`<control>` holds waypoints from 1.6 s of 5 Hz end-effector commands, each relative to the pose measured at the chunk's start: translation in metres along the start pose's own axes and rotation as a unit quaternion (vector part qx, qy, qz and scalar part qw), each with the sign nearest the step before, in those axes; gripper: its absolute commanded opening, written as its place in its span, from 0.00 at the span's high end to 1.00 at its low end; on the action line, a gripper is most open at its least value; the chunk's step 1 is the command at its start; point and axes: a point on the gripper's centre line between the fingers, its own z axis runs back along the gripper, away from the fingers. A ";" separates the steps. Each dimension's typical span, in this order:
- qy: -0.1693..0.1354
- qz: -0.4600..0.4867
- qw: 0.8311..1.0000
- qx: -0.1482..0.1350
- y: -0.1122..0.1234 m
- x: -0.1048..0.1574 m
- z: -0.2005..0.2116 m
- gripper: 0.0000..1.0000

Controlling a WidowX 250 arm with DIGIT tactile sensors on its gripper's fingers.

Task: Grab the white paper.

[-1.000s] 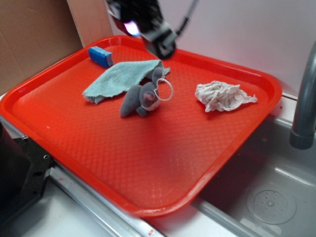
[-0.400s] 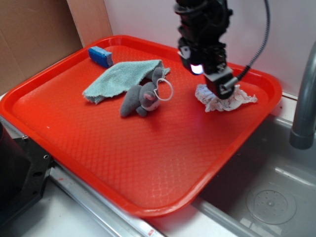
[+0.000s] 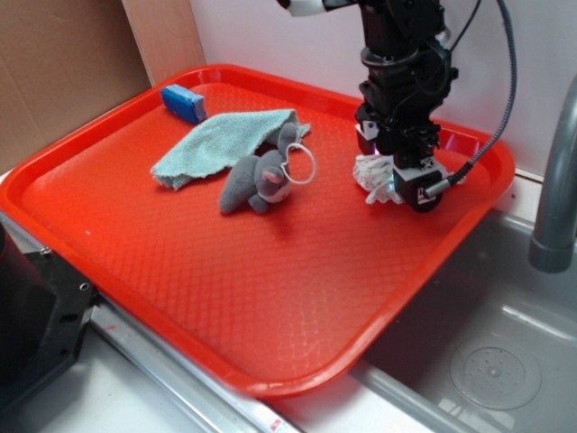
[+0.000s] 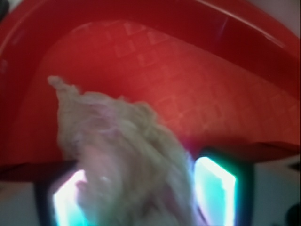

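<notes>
The white paper [image 3: 368, 169] is a crumpled off-white wad at the back right of the red tray [image 3: 180, 271]. My gripper [image 3: 397, 183] has come down on top of it and hides most of it. In the wrist view the paper [image 4: 117, 141] fills the gap of the gripper [image 4: 141, 197]. The two lit fingers [image 4: 214, 188] stand wide apart on either side of the wad. The jaws are open around the paper.
A grey plush toy with a white ring [image 3: 257, 179] lies mid-tray, partly over a teal-green cloth [image 3: 221, 140]. A blue block [image 3: 184, 101] is at the back left. A steel sink [image 3: 505, 361] and a faucet pipe [image 3: 554, 180] are to the right, a cardboard wall [image 3: 63, 63] to the left.
My gripper moved from above the cloth at the back to the right, then down onto the white paper. The paper, toy and cloth have not shifted.
</notes>
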 end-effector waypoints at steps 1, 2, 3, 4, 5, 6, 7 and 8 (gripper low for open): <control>0.011 0.010 1.000 -0.009 -0.001 -0.002 0.012 1.00; 0.035 0.039 0.999 0.006 0.006 -0.012 0.036 1.00; 0.069 0.090 0.993 0.033 0.020 -0.031 0.075 1.00; 0.080 0.121 0.989 0.033 0.028 -0.058 0.112 1.00; 0.077 0.145 0.985 0.044 0.031 -0.089 0.149 1.00; 0.076 0.158 0.983 0.045 0.029 -0.123 0.169 1.00; 0.060 0.181 0.980 0.050 0.026 -0.153 0.175 1.00; 0.046 0.210 0.973 0.086 0.019 -0.169 0.178 1.00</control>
